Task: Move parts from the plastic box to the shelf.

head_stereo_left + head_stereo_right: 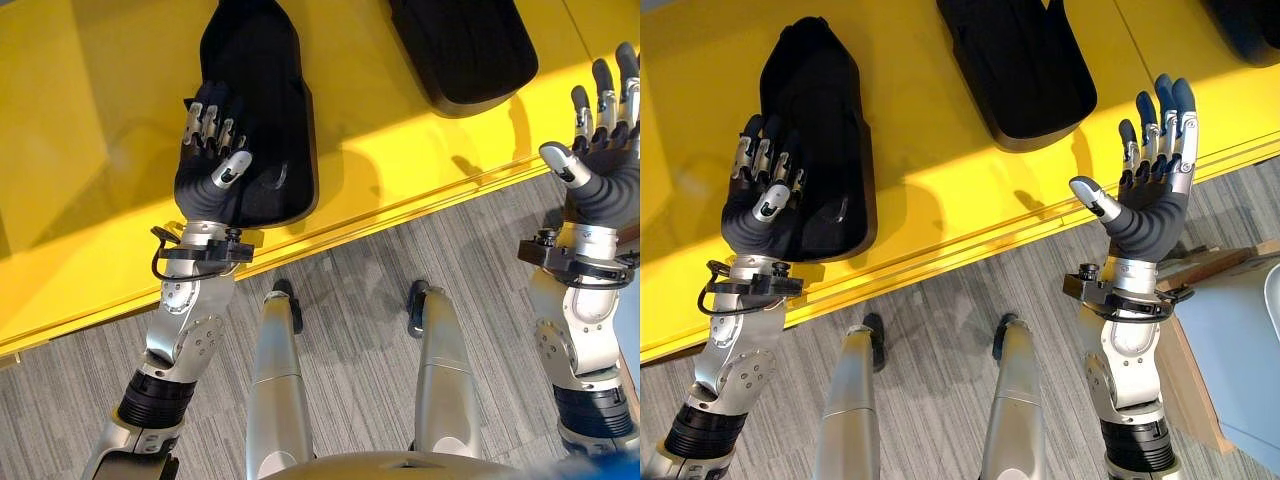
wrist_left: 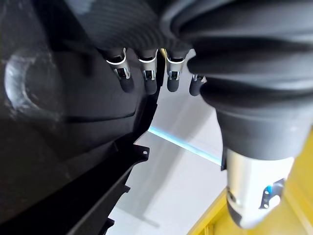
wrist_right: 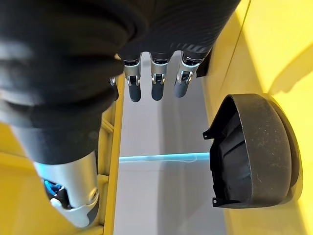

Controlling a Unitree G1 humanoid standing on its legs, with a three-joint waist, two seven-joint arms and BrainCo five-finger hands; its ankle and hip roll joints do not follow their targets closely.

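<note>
A long black moulded part lies flat on the yellow shelf. My left hand is over the part's near end with its fingers straight and nothing gripped. In the left wrist view the fingers hang free with the part just past them. A second black part lies further right on the shelf, and it also shows in the right wrist view. My right hand is raised over the shelf's front edge, with straight spread fingers and an empty palm.
The shelf's front lip runs diagonally above grey carpet. A third black part sits at the far right of the shelf. A pale blue-grey box with a wooden edge stands low on my right.
</note>
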